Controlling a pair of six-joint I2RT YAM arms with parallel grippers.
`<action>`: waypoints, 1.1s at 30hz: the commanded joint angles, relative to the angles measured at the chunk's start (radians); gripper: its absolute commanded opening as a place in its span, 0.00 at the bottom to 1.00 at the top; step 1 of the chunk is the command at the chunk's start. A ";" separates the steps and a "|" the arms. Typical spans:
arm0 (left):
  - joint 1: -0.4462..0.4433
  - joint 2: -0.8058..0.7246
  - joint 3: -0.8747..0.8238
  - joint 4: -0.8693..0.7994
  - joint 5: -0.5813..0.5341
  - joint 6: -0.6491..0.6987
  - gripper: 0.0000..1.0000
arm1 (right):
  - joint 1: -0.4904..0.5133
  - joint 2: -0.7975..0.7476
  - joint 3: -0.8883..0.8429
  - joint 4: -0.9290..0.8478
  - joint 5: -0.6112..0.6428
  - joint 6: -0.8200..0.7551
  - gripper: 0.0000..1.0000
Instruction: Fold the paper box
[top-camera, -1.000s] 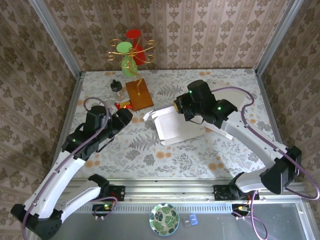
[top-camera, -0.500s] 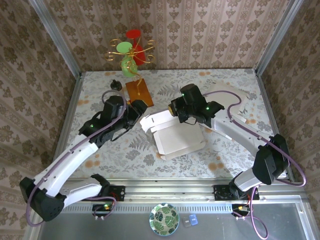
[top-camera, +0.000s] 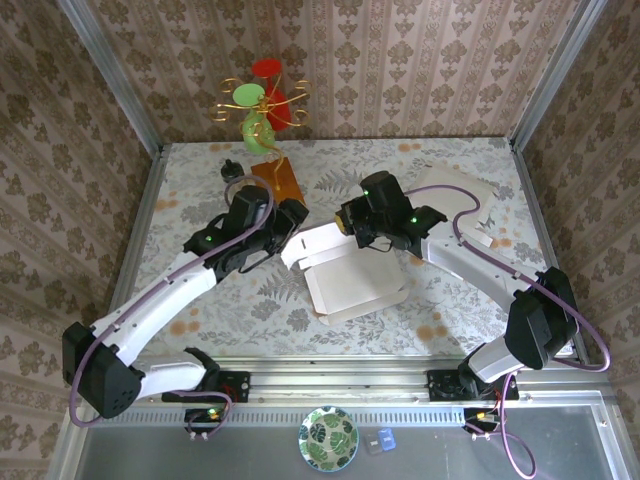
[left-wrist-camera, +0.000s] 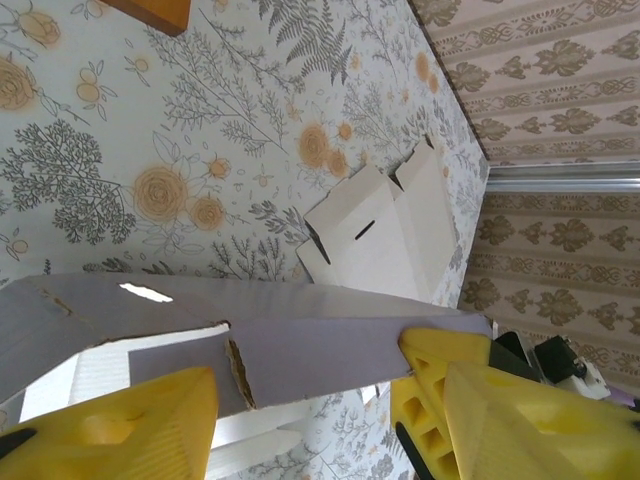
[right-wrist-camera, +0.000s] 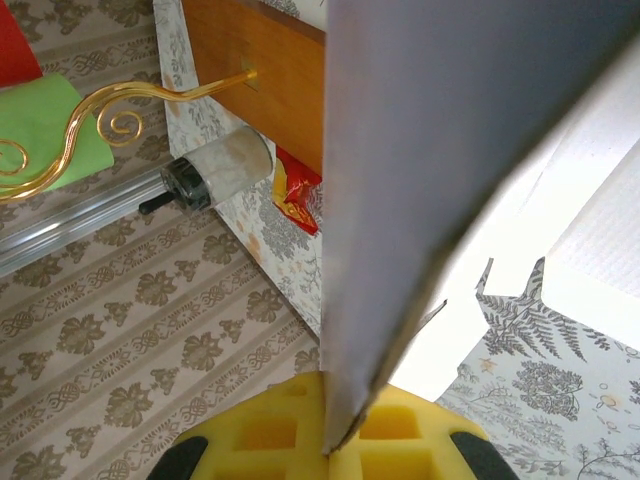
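Paper box (top-camera: 350, 282) sits mid-bench (top-camera: 260, 320) with its far flap (top-camera: 318, 240) stood up. Right pincer (top-camera: 352, 222) is clamped on that flap, I'd guess to hold it upright. Left pincer (top-camera: 290, 225) sits half-wide around the other end, probably lining up a crease.

Bare tabletop (top-camera: 240, 310) along the near edge; wooden stand (top-camera: 280, 185) close behind the left end effector (top-camera: 291, 225).

Bright, even light; soft shadows; close foregrounds blurred.
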 joint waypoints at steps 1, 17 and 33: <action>-0.010 -0.005 -0.002 -0.022 0.010 -0.044 0.62 | 0.007 0.017 -0.010 0.029 -0.019 0.015 0.00; -0.003 -0.024 -0.025 -0.045 0.023 -0.034 0.60 | 0.008 0.039 -0.051 0.104 -0.050 -0.028 0.00; 0.283 -0.403 -0.201 -0.392 -0.001 0.256 0.58 | 0.002 0.210 -0.042 0.357 -0.223 -0.228 0.00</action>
